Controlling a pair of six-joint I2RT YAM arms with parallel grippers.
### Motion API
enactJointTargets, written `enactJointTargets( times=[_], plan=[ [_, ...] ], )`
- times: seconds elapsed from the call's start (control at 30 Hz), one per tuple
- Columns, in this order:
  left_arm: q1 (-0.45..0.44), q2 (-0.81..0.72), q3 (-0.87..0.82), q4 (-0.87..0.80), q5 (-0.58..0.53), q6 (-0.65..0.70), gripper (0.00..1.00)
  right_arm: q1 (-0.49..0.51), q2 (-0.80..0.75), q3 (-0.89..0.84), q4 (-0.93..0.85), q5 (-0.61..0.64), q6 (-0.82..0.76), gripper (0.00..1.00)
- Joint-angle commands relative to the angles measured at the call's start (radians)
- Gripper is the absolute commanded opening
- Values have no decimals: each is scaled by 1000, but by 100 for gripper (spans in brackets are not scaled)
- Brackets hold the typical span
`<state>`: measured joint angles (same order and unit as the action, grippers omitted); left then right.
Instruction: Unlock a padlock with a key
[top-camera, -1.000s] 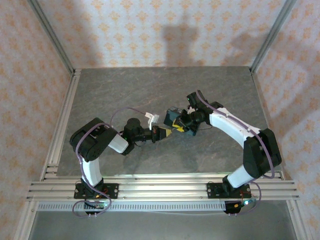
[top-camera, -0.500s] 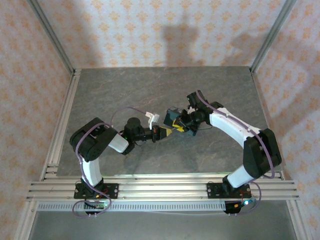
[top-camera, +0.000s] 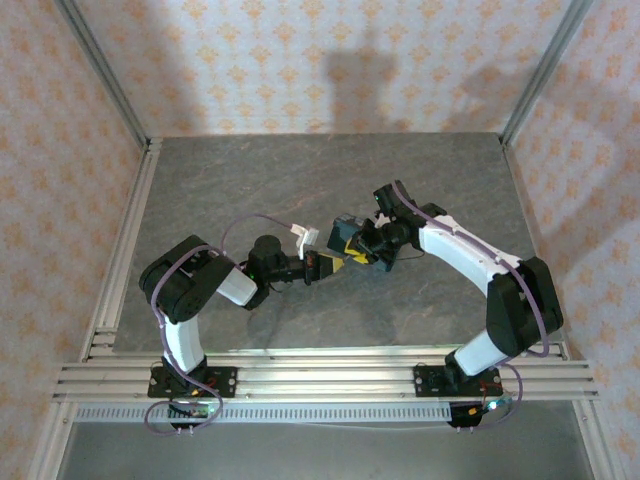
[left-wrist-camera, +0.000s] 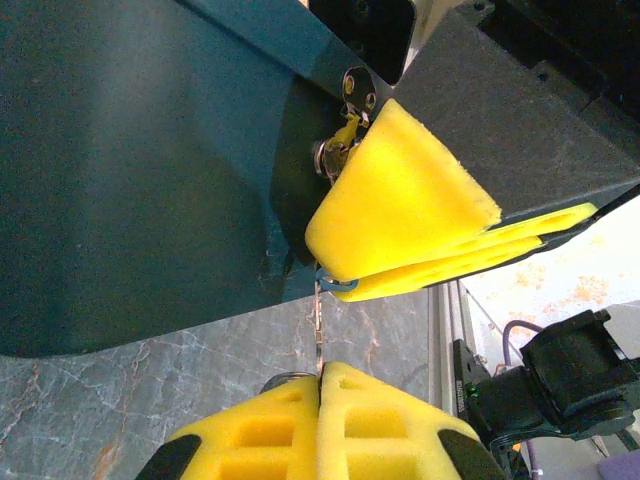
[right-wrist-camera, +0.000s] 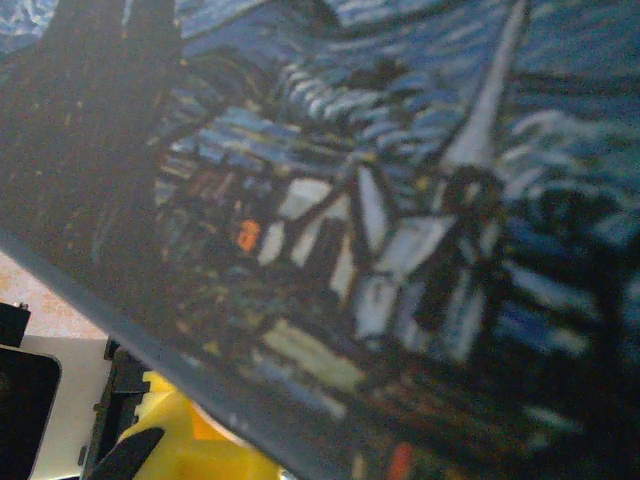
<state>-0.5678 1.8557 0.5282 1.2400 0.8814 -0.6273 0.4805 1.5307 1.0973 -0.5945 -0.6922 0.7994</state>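
Your left jaws are fully closed, their yellow pads pressed together on the key. Its slim metal sliver sticks straight out of the seam between them.

The padlock lies directly ahead of those jaws, hanging against the dark side of the blue box, well above the desk. The key's long axis runs straight toward it, so what's left looks like a short push along that line.

Your right jaws come in from the other side. Their yellow fingers are nearly together and sit right at the padlock. It is most likely pinched between them.

The far end of the key passes behind the lower edge of those fingers, so it's hidden whether the tip has reached the keyhole. The keyhole itself isn't visible. In the overhead view the lock and key are too small to make out, and the right wrist view gives you a blurred close-up of the box.
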Motion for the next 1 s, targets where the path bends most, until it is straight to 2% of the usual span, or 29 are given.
enactJointTargets(
  times=[0.0,0.97],
  plan=[
    [6,-30,-15,36,8,21,0,-3,3,36,-7,0,-9,0],
    [3,-16,27,47,11,0,0,-3,1,24,1,-6,-6,0]
  ],
)
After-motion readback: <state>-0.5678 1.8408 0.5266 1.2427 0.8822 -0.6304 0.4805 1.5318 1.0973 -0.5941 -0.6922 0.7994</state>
